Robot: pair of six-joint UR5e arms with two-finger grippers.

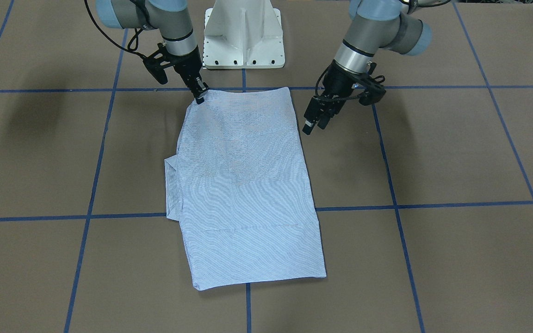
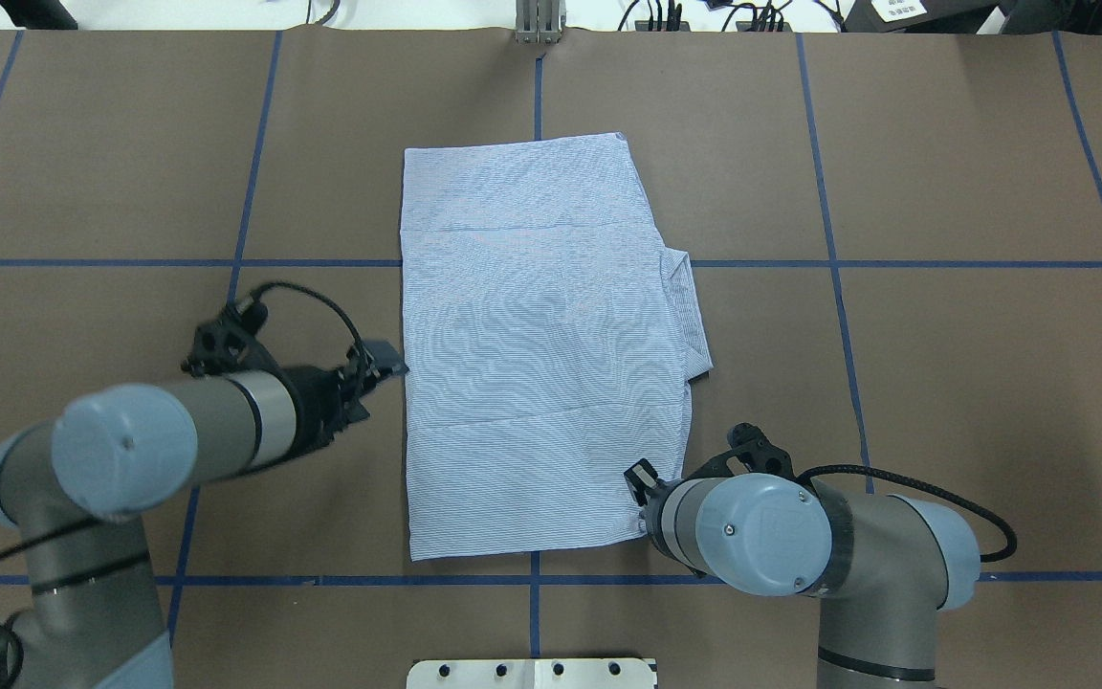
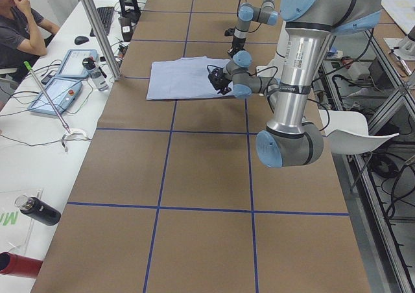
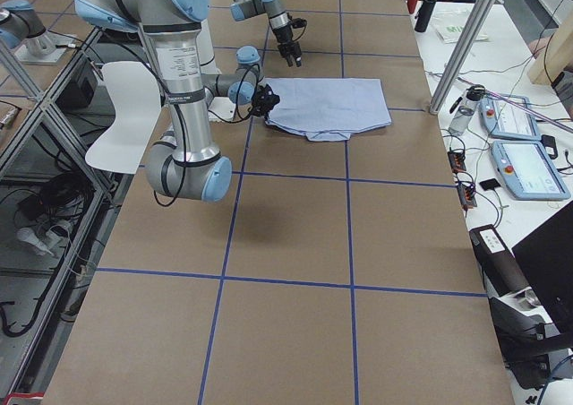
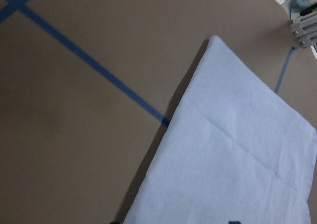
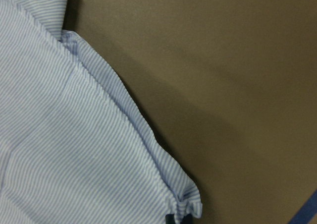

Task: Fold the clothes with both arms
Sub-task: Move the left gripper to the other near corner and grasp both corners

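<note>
The pinstriped shirt lies folded into a long rectangle on the brown table, back side up, with a folded piece sticking out of one long side. It also shows in the overhead view. My right gripper is shut on the shirt's corner nearest the robot; the right wrist view shows that corner bunched at the fingers. My left gripper is open and empty, hovering just beside the opposite long edge. Buttons, collar and pocket are hidden.
The white pedestal base stands just behind the shirt's near end. Blue tape lines cross the table. An operators' desk with tablets and bottles runs along the far side, with metal posts at its edge.
</note>
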